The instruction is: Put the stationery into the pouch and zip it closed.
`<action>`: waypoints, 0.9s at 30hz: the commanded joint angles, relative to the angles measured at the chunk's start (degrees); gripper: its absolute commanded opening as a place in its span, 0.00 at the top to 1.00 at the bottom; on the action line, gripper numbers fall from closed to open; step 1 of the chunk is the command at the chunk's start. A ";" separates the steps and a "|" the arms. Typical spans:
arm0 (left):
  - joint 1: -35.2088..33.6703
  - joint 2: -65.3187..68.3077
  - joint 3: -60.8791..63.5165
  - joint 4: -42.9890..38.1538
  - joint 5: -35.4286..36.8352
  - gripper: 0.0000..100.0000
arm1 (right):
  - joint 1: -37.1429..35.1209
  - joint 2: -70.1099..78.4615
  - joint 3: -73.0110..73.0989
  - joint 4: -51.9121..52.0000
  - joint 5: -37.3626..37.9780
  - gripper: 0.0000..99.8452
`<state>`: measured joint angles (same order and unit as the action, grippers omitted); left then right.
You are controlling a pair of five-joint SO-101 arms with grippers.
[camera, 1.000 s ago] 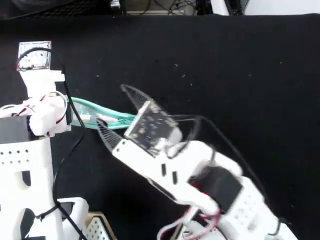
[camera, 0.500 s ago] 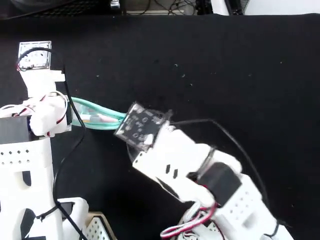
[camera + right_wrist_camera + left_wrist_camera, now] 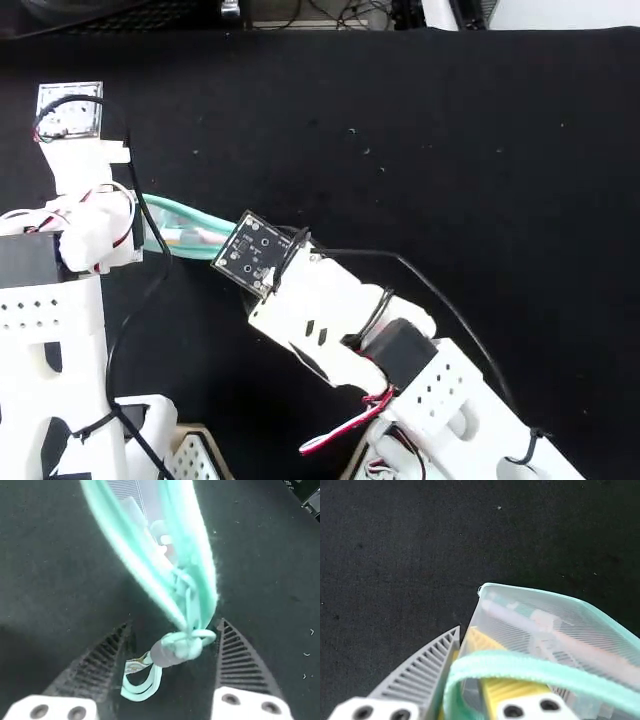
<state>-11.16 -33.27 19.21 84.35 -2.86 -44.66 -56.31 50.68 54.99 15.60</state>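
A clear mesh pouch [image 3: 190, 232] with mint-green trim is held up above the left of the black table, with pens showing inside it [image 3: 540, 630]. My left gripper [image 3: 465, 632] is shut on one end of the pouch, its grey finger [image 3: 420, 675] on one side and its yellow pad on the other. At the other end, the mint zipper pull [image 3: 175, 647] hangs between the black fingers of my right gripper [image 3: 175, 624], which is open and straddles it without touching. In the high view the right wrist's camera board [image 3: 252, 255] covers that end.
The left arm's white base [image 3: 50, 330] fills the left edge. The right arm [image 3: 400, 370] slants in from the bottom right. Black cloth [image 3: 450, 150] covers the table to the back and right. A pale perforated part [image 3: 190, 455] sits at the front edge.
The right arm has come lower and turned its wrist down over the pouch's free end, so its fingers now flank the zipper pull. The left arm and pouch stayed put.
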 commanded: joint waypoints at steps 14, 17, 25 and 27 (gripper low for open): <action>-0.22 1.14 3.65 -1.14 -0.44 0.97 | 3.34 -11.74 -3.91 1.14 0.53 0.99; -0.13 1.14 3.65 -1.14 -0.44 0.97 | 6.86 -14.64 -3.91 2.46 3.34 0.99; -0.13 1.14 3.65 -1.14 -0.44 0.97 | 7.38 -17.89 -3.82 4.92 7.65 0.99; -0.13 1.14 3.65 -1.14 -0.44 0.97 | 7.30 -17.80 -3.82 4.04 7.65 0.98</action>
<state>-11.16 -33.27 19.21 84.35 -2.86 -37.98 -73.27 50.59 60.00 22.73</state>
